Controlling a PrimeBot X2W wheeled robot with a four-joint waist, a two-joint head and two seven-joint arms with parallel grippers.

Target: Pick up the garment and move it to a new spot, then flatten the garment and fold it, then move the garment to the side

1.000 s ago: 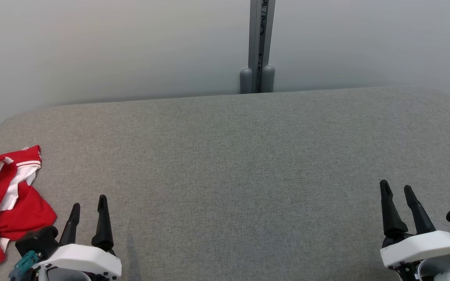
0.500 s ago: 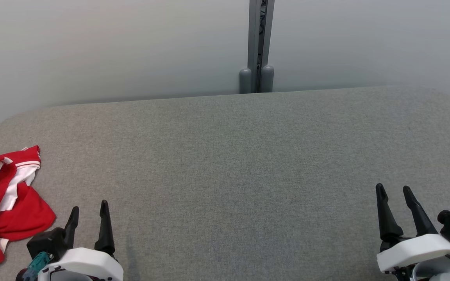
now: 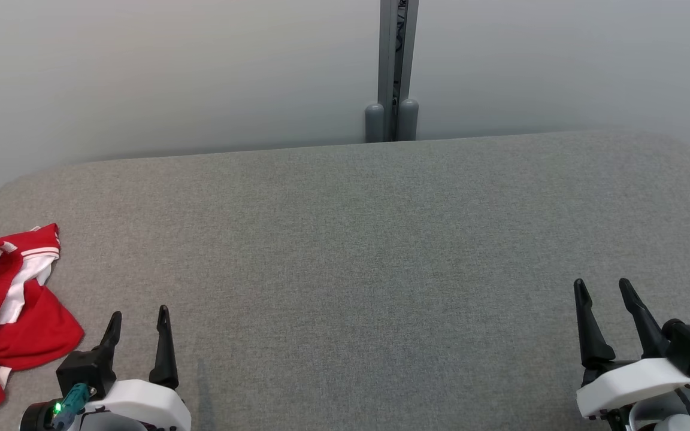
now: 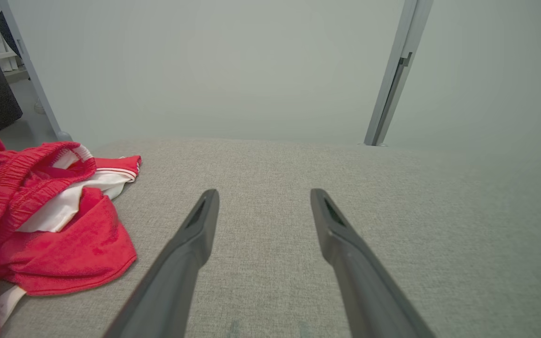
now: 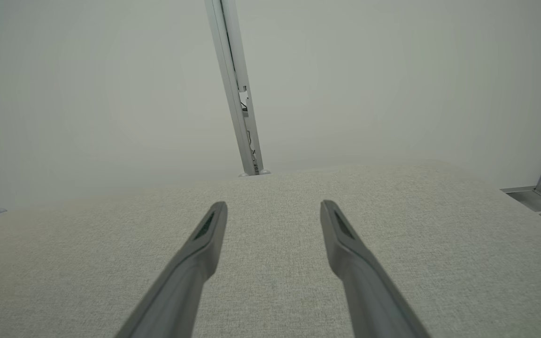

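Left gripper (image 3: 140, 311) eased back, jaws apart, right gripper (image 3: 602, 281) likewise, garment (image 3: 15, 323) crumpled

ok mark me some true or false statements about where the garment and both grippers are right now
1. The garment lies crumpled near the left edge of the table. True.
2. The left gripper is shut on the garment. False: it is open and empty, apart from the garment, which lies to its left.
3. The right gripper is open with nothing between its fingers. True.
4. The garment is plain blue. False: it is red with white trim.
5. A grey post stands behind the table's far edge. True.
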